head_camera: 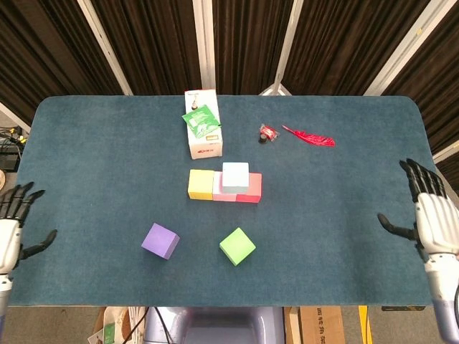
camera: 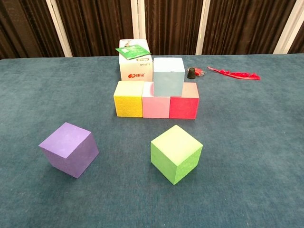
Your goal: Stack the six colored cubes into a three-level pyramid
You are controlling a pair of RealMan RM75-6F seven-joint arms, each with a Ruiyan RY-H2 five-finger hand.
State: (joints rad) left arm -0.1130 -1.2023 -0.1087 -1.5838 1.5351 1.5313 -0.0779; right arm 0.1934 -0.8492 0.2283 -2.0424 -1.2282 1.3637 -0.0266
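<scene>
A yellow cube (camera: 128, 99), a pink cube (camera: 156, 100) and a red cube (camera: 184, 100) stand in a row mid-table. A light blue cube (camera: 168, 76) sits on top, over the pink and red ones. A purple cube (camera: 70, 149) and a green cube (camera: 175, 153) lie loose nearer the front. In the head view the same cubes show: yellow (head_camera: 201, 184), light blue (head_camera: 235, 177), purple (head_camera: 161, 241), green (head_camera: 237, 246). My left hand (head_camera: 8, 226) is at the table's left edge, my right hand (head_camera: 429, 217) at the right edge. Both have spread fingers and hold nothing.
A white box (head_camera: 203, 132) with a green card on it stands behind the row. A small dark and red object (head_camera: 266, 133) and a red feather (head_camera: 309, 136) lie at the back right on the teal table (head_camera: 107, 158).
</scene>
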